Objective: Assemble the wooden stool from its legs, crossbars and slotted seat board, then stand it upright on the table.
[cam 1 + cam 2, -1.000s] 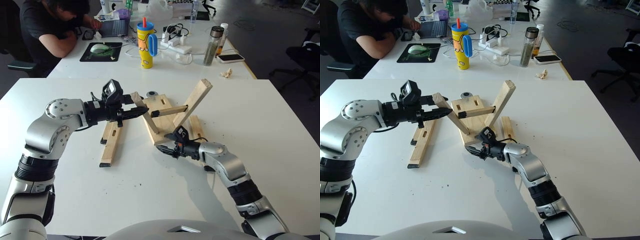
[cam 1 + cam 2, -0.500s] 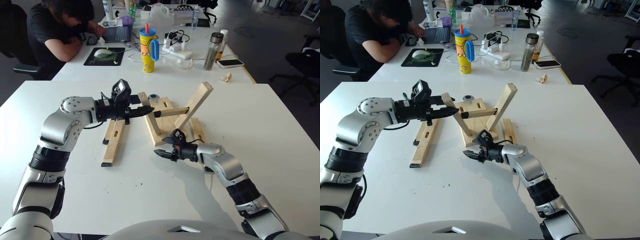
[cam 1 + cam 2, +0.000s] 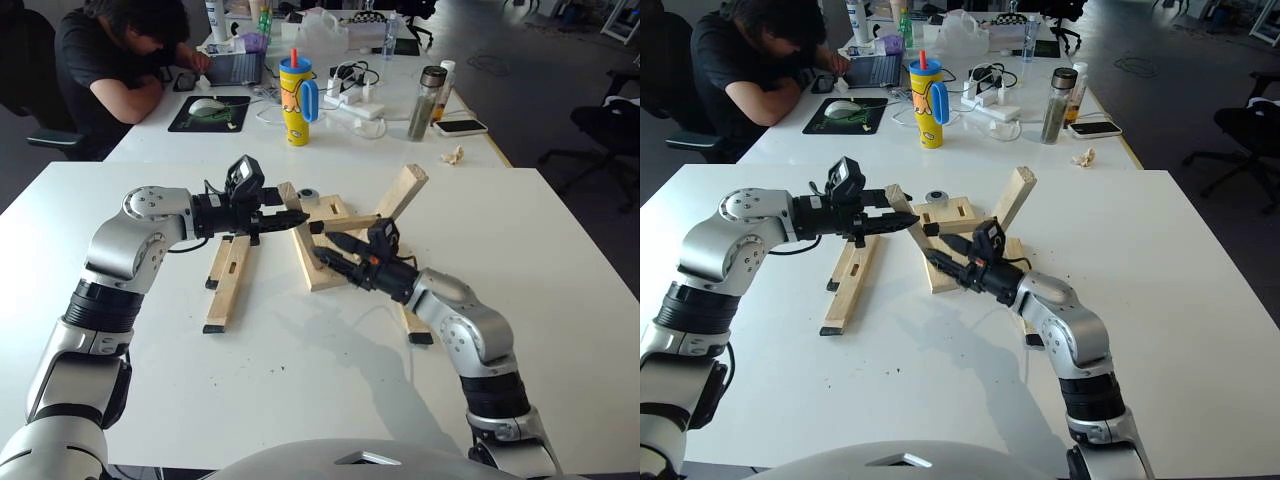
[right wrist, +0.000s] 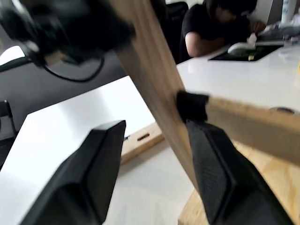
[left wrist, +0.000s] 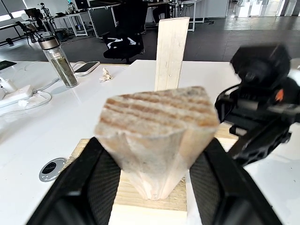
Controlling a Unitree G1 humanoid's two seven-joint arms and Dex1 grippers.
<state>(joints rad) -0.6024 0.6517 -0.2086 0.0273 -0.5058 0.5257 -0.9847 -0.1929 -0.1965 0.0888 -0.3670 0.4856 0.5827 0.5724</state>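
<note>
Stool leg (image 3: 303,243) is clamped at its top by your left gripper (image 3: 288,216); your right gripper (image 3: 326,253) straddles it lower, jaws open. Close gently, keeping the crossbar (image 3: 350,222) seated.

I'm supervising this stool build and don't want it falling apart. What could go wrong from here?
1. The left tool grips only the top end of the tilted pale wooden leg; a sideways pull might lever it out of the flat slotted wooden seat board.
2. The open right tool sits close beside the thin black-tipped wooden crossbar; closing or nudging there could knock that crossbar loose.
</note>
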